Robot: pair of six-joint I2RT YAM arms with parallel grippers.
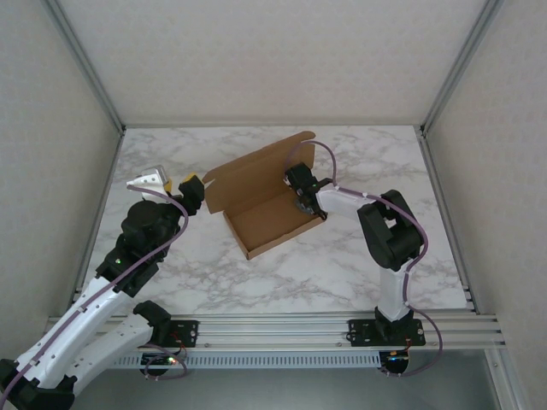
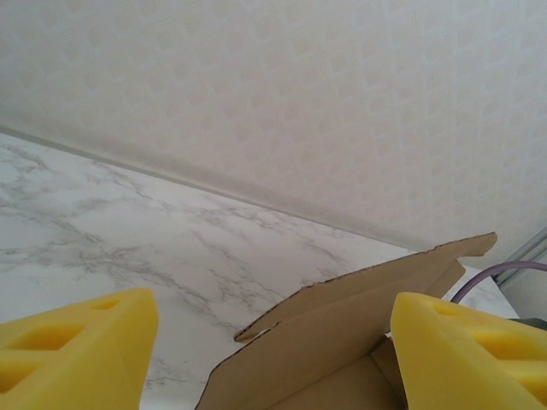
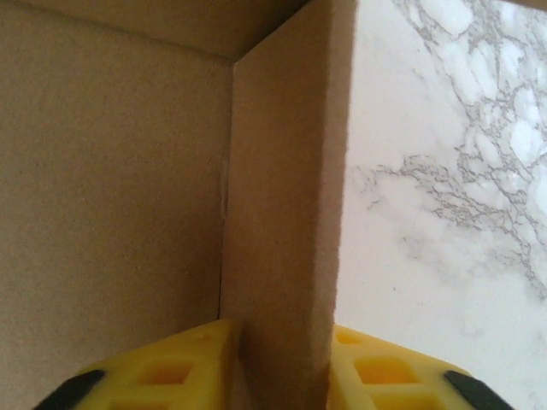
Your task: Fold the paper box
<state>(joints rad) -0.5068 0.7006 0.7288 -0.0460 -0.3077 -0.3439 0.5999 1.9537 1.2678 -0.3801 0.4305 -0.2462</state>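
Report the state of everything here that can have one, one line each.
paper box: partly folded into a shallow open tray, lid flap raised at the far side.
left gripper: open, empty, pointed at the box's left end.
right gripper: fingers astride the box's right end wall, one inside, one outside; grip unclear.

White marble table (image 1: pixel 214 273) bearing open paper box (image 1: pixel 269 220)

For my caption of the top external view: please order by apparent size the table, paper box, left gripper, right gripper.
1. table
2. paper box
3. left gripper and right gripper: these look alike, so I do not rank them.
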